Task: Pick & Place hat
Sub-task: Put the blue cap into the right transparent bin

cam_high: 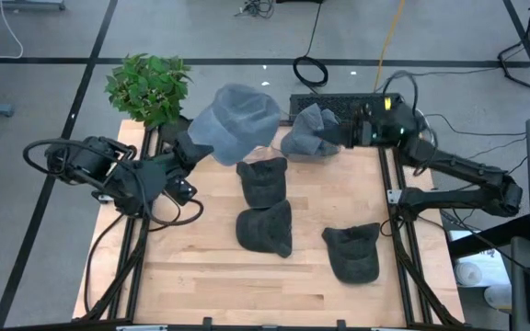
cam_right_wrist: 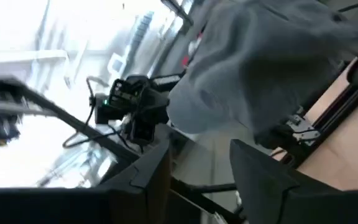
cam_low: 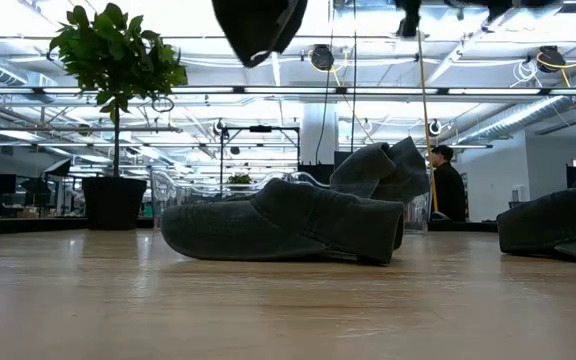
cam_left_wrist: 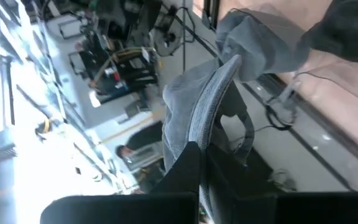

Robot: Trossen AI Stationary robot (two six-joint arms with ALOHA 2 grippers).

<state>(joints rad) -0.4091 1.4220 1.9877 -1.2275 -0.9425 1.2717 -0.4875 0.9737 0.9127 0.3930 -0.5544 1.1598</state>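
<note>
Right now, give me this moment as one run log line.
left claw: shut on lifted grey fabric hat | right claw: part open near second grey hat | three dark caps lying on wooden table

Grey-blue raised hat (cam_high: 237, 119) — dark grey hats (cam_high: 265, 227) on pale wooden table (cam_high: 210, 276).

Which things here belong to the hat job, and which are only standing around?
Job: held hat, second grey hat, three dark hats on the table, left gripper, right gripper.
Not job: plant, cable coil.
</note>
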